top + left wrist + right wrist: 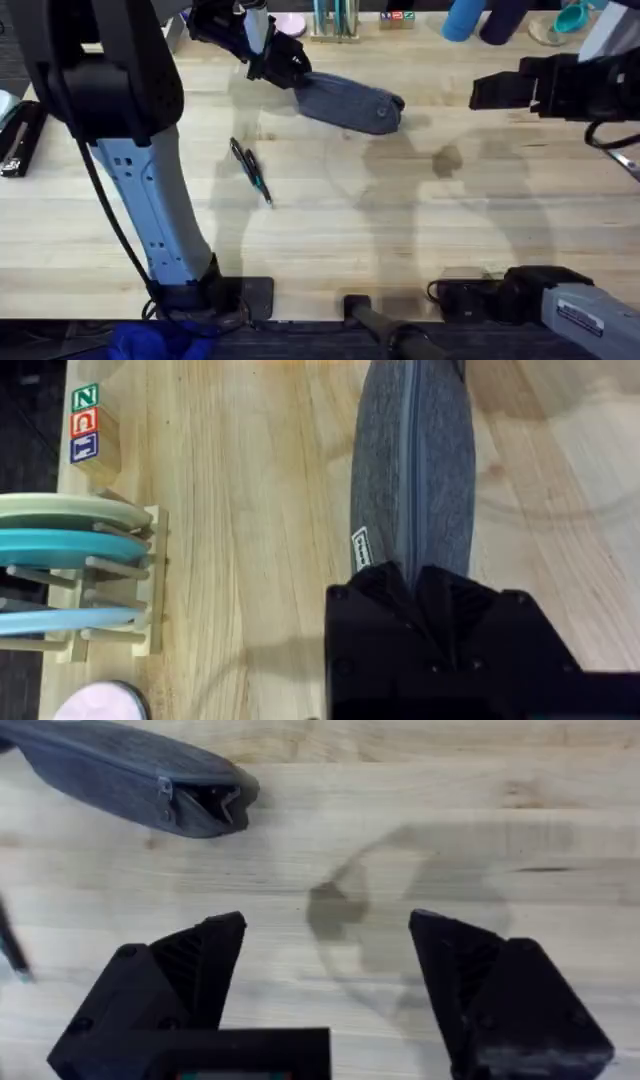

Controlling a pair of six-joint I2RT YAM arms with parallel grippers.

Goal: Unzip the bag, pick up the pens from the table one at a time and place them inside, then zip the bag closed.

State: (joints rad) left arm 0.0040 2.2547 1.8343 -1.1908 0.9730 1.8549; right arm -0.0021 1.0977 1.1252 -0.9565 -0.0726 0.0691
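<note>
The bag [350,102] lies long-axis across the far table [400,220], your left gripper [272,55] clamped on its left end, its slightly gaping zipper end toward your right gripper [325,980], jaws apart, well off

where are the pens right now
In the overhead view the two pens lie together on the bare table, left of centre, nearer the arm bases than the bag and apart from it.
</note>
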